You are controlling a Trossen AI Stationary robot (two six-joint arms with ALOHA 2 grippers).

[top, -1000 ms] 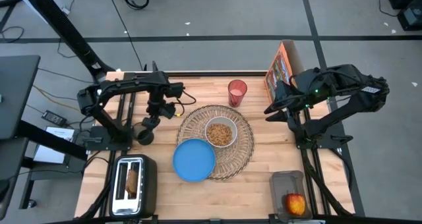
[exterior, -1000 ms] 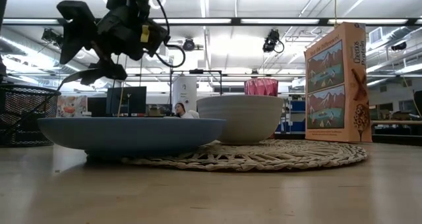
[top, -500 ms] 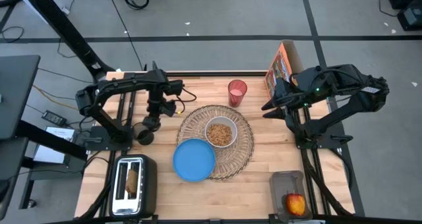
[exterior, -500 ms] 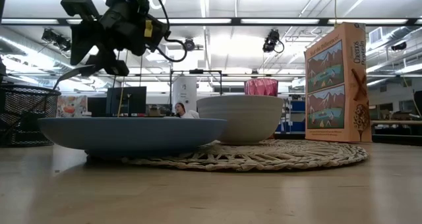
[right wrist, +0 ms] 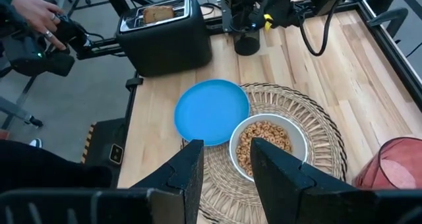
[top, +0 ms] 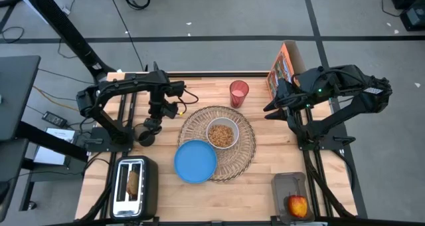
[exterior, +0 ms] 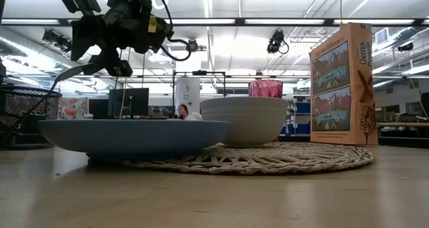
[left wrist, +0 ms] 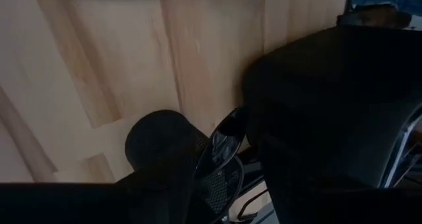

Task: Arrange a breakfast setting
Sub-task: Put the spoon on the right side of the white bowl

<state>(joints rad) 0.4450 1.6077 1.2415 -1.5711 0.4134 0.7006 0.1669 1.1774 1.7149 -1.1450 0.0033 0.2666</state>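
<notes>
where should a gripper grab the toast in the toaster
Grip the toast slice by its top edge, coming straight down: it stands upright in the slot of the black toaster, so only that edge is exposed. The left gripper looks nearer.

High view: overhead, straight down, whole table. Low view: tabletop level, close to blue plate. Right wrist view: oblique, shares plate, placemat. Left wrist view: very close, downward.

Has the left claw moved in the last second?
Yes. In the low view the left claw has risen, now sitting higher above the blue plate rim than before. From above it stays over the black mesh cup, with little sideways shift.
</notes>
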